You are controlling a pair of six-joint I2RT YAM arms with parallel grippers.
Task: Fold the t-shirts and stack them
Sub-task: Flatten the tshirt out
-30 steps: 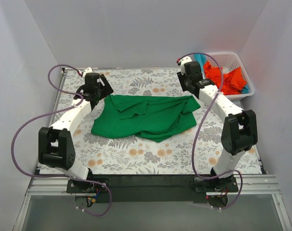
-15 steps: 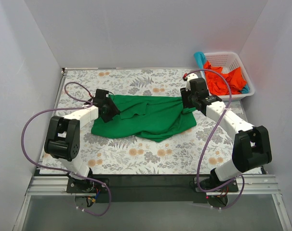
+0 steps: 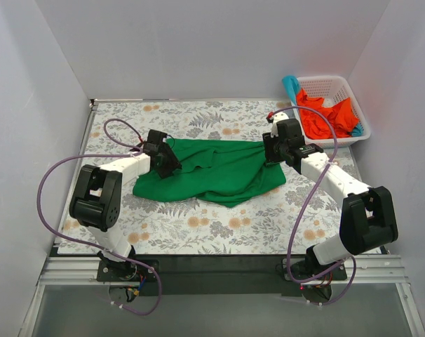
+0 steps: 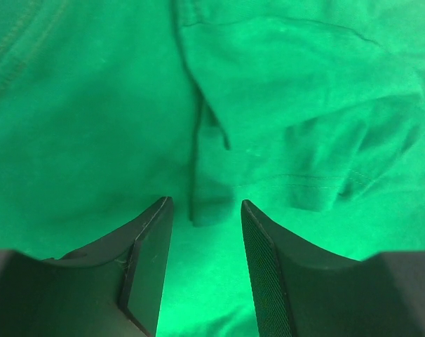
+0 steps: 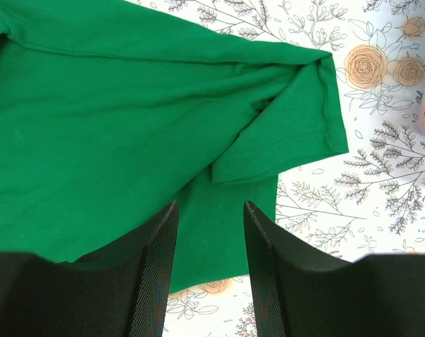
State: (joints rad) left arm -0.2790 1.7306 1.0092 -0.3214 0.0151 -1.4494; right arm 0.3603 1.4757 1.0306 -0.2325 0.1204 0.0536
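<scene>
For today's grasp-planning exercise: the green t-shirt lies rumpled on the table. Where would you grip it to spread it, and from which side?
Grip the green t-shirt by its right sleeve, coming from above at the outer hem: it lies flat and free on the table, while the middle is bunched in folds.

Left arm (image 3: 121, 166), right arm (image 3: 328, 175): white link shells, black joint housings. 1 purple cable (image 3: 36, 210) looped along each. Fingers (image 4: 265, 281): black, flat, mesh-textured inner faces.
</scene>
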